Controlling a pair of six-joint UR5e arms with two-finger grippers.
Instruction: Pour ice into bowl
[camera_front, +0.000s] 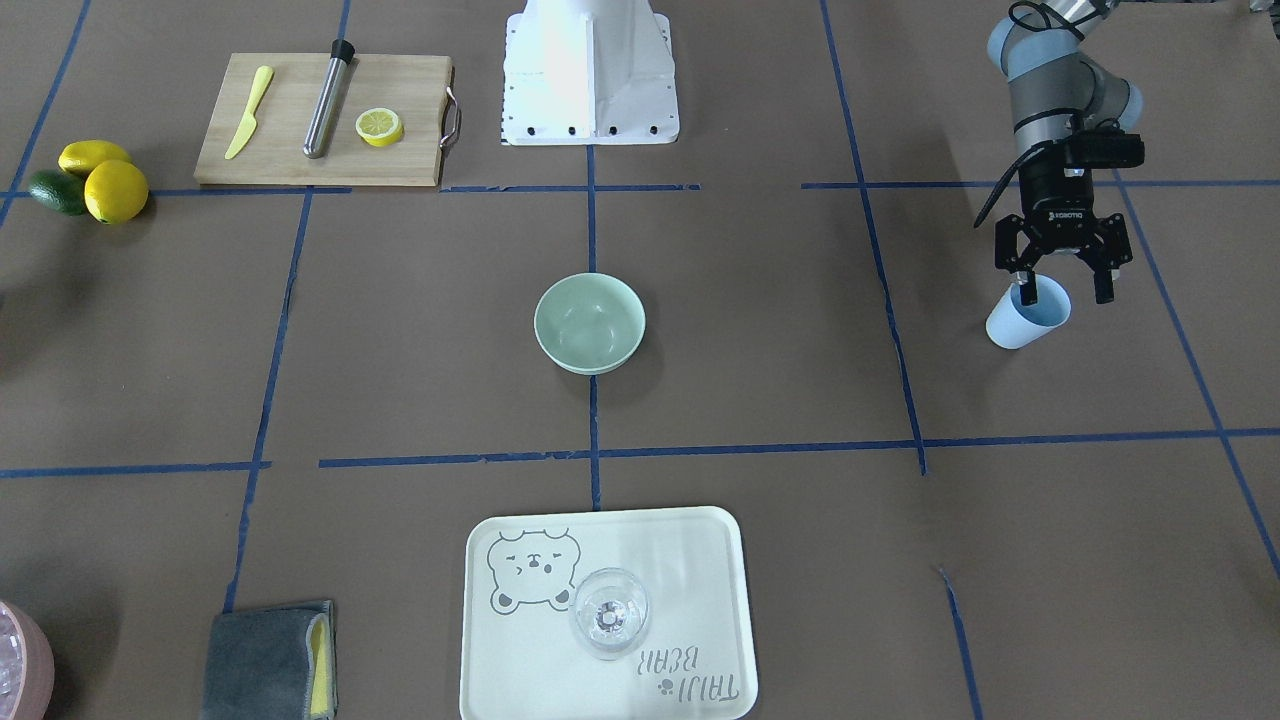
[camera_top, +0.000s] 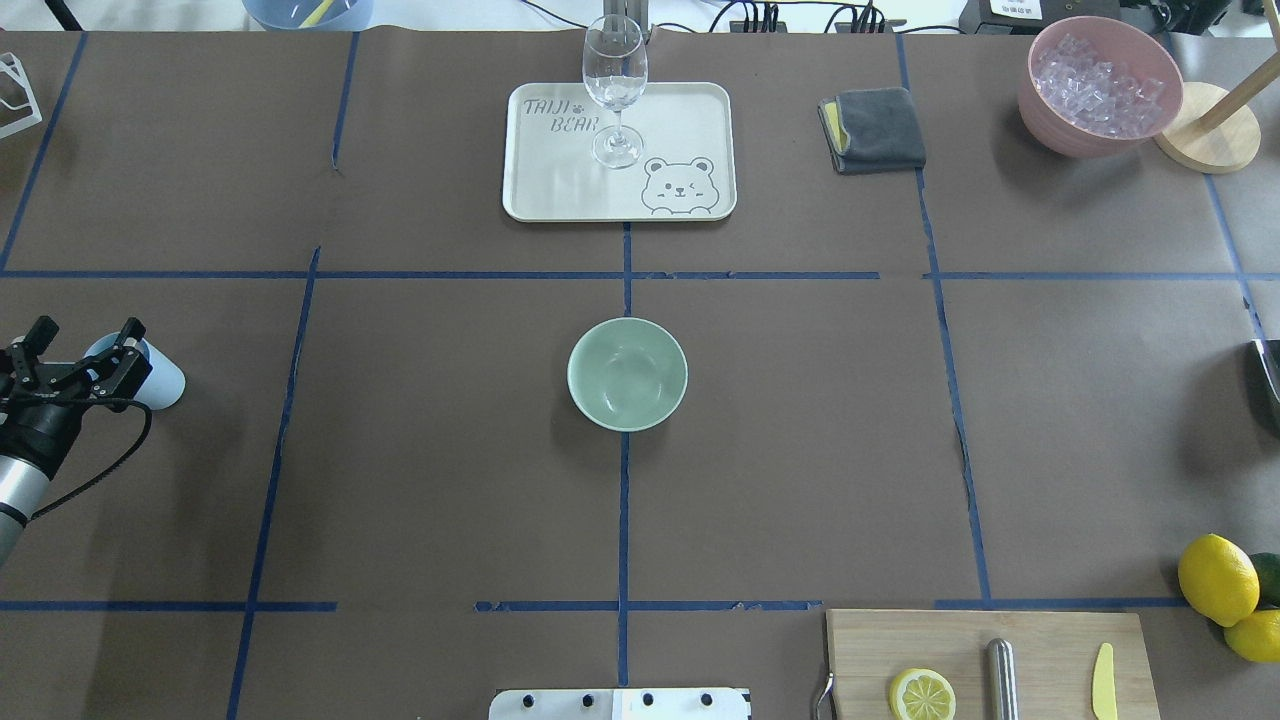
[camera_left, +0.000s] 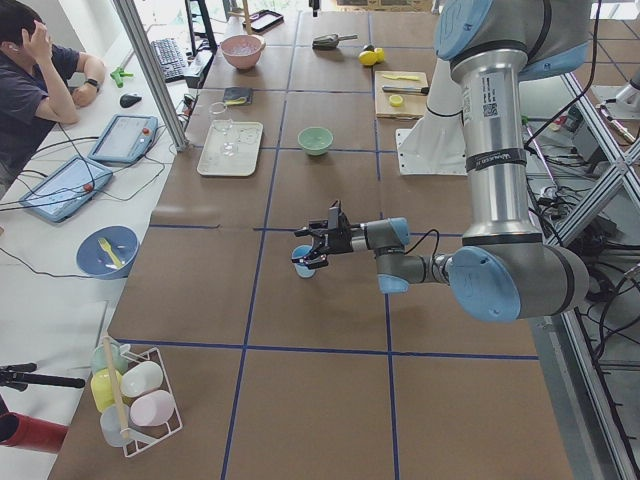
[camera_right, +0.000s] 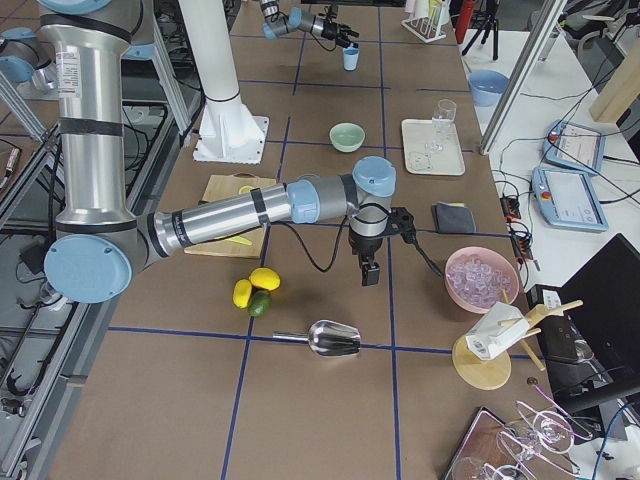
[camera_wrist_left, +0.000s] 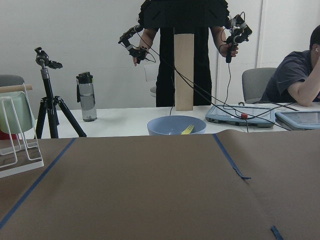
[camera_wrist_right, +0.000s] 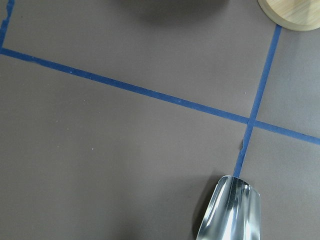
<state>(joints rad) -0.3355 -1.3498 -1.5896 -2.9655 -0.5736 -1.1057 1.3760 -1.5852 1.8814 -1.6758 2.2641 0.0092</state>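
Between the spread fingers of the left gripper: the rim of a light blue cup standing on the tabletop. Fingers are apart, not clamped. Contact with the rim cannot be told, nor can the cup's contents.

Well apart from these fingers, toward table centre: the bowl, upright, nothing in it.

Right gripper hangs fingers-down over the tabletop. Whether its fingers are apart or together cannot be told from the side view.
- Just beside those fingers, on the side away from the bowl: a metal scoop lying flat, handle pointing away from the pink container.
- Near the same fingers: the ice, heaped in that pink container.

Judgement: the ice lies much nearer the right fingers than the left, and the bowl sits between the two arms. Pouring looks not yet begun. The ice must first travel from the right fingers' side inward to the bowl.
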